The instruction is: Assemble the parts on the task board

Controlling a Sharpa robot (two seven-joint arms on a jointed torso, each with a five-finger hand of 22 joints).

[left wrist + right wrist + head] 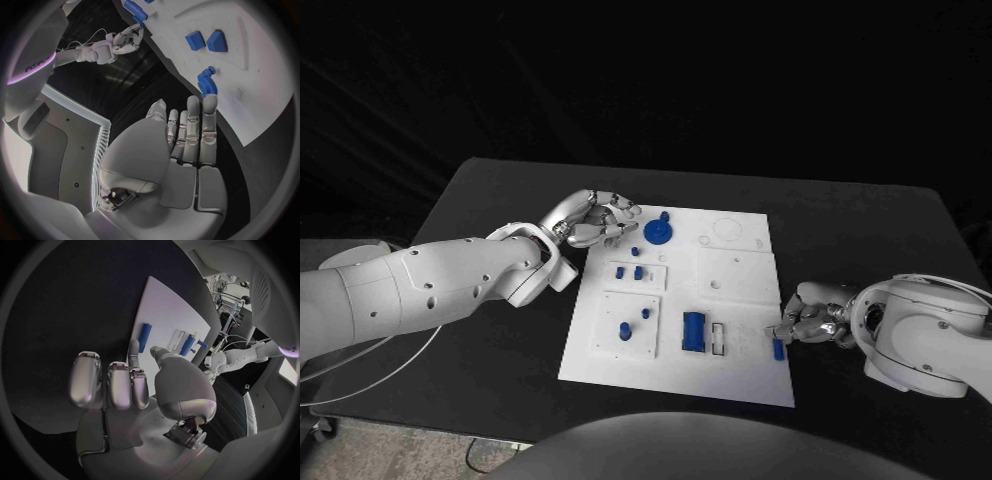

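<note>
Table (488, 340): black and matt, with a dark backdrop beyond its far edge.
Board (740, 375): a flat white plate in the middle of the table, longer from near to far, with shallow square panels and faint round outlines on its surface.
Gear (658, 234): a round blue piece with a small knob, standing at the board's far left, just right of the left hand.
Pegs (629, 272): two short blue pieces upright in the square panel left of centre.
Near-left panel (610, 345): a raised white square carrying two small blue bits.
Block (692, 331): a long blue rectangular piece lying flat in the near middle, beside a narrow open slot (718, 338) to its right.
Pin (777, 348): a small blue cylinder by the right hand's fingertips, at the board's near right edge.
Left hand (593, 220): silver, over the board's far left corner, fingers curled loosely inward; its wrist view shows them straight and side by side, with nothing in the palm.
Right hand (808, 318): silver, raised over the board's right edge, fingers bunched and pointing at the pin; I cannot tell whether they touch it.
Arms: smooth white shells, the left one (430, 285) crossing the table's left side.
</note>
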